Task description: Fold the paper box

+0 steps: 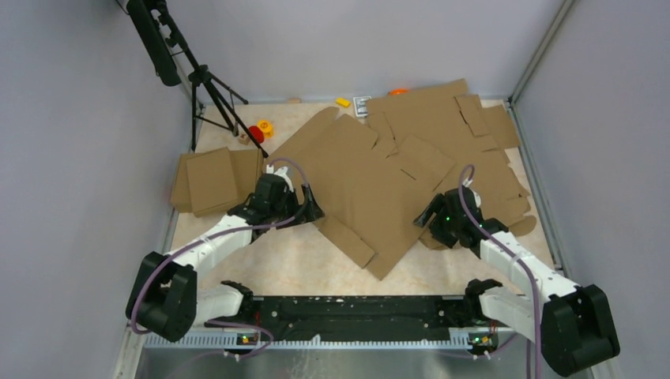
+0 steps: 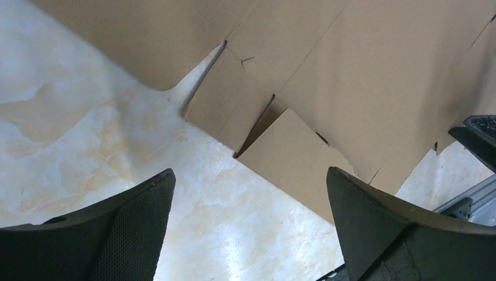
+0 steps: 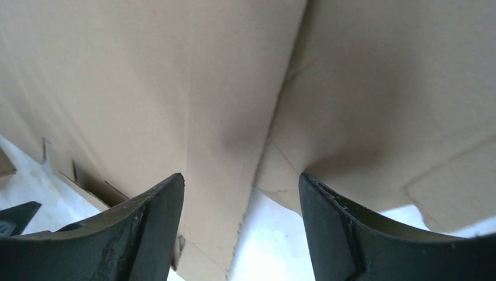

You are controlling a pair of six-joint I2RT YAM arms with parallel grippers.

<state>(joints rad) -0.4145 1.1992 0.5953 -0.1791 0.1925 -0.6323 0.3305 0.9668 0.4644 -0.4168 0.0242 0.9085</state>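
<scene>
The paper box [image 1: 363, 185] lies spread almost flat in the middle of the table [image 1: 292, 264], between the arms, its far side against a pile of cardboard sheets [image 1: 474, 118]. It looks light and stiff across its panels, yet ready to hinge at the creases, and the flaps may buckle, so a panel edge beside a crease seems the best hold. The left hand [image 2: 248, 175] and right hand [image 3: 240, 175] both gape wide, holding nothing, each at a near edge of it.

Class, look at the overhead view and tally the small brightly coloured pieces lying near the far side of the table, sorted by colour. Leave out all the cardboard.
Red piece: 1
Orange pieces: 2
Yellow piece: 1
Total: 4
</scene>
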